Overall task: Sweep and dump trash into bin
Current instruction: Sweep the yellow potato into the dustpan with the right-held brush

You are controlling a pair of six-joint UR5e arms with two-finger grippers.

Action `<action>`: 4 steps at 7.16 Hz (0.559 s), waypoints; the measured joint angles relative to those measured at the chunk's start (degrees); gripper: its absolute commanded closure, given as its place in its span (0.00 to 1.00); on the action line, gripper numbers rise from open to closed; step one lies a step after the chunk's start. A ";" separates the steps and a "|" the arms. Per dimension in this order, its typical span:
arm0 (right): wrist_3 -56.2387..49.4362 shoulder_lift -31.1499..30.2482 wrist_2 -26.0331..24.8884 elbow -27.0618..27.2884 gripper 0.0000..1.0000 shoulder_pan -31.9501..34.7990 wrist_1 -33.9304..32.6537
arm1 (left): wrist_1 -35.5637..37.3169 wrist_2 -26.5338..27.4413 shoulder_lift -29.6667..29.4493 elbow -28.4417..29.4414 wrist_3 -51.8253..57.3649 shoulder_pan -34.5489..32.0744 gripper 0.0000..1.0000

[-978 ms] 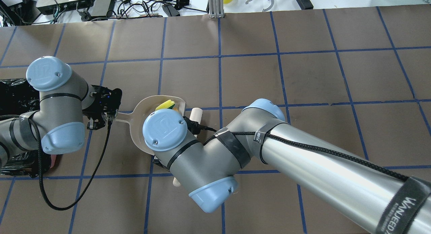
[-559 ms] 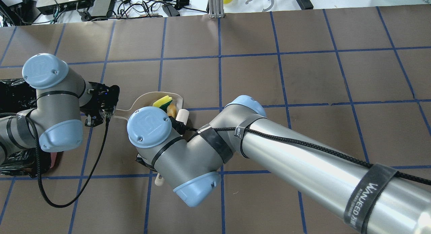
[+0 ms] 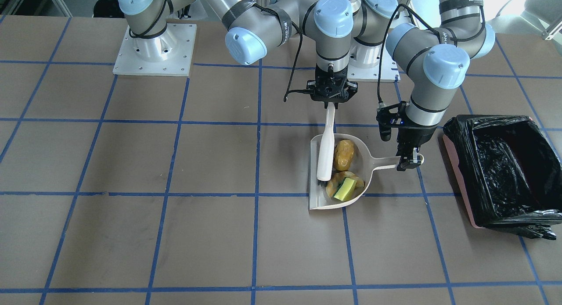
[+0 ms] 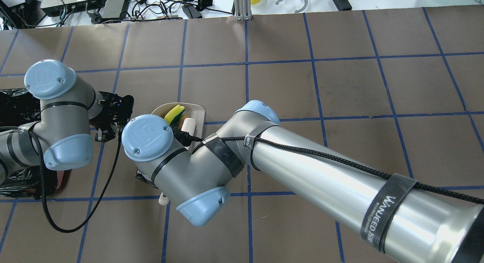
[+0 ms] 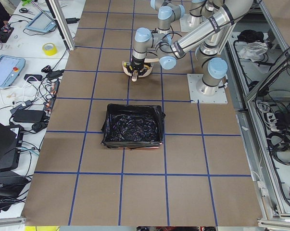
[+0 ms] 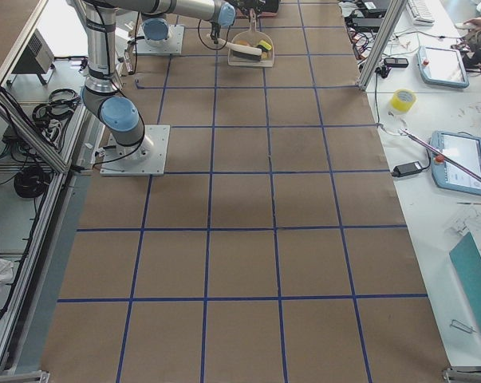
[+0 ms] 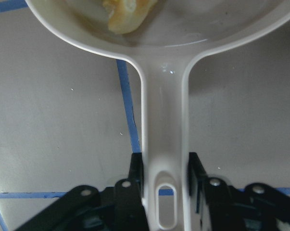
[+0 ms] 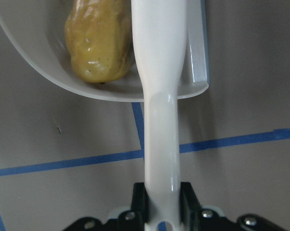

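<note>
The bin point(image 3: 505, 173) sits on the table point(image 3: 175, 186) on the robot's left side. It has a black bag in it and it is open on top. The dustpan point(image 3: 322, 202) is held up above the table near it, but does not touch it. All the trash is in the dustpan. The sponge point(image 3: 344, 189) is at the near end and rests on the ring point(image 3: 333, 184). The roll point(image 3: 344, 155) lies just behind them. The brush point(image 3: 326, 151) lies along the pan's open edge, beside the roll, with its hairy end next to the ring. The left claw point(image 3: 408, 162) is closed tight on the end of the pan's handle point(image 3: 386, 162). Farther back, the right claw point(image 3: 332, 104) is squeezed tight on the thin end of the brush.
</note>
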 measured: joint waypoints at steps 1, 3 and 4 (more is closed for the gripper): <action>0.23 -0.07 0.48 -0.02 1.00 0.13 -0.20 | 0.01 -0.13 -0.03 0.00 -0.06 0.00 1.00; -0.30 -0.29 -0.15 0.17 1.00 0.37 0.50 | 0.02 -0.27 -0.16 0.00 -0.09 0.00 1.00; -1.20 -0.52 -3.09 0.40 1.00 0.59 1.87 | 0.07 -0.32 -0.29 0.01 -0.09 0.00 1.00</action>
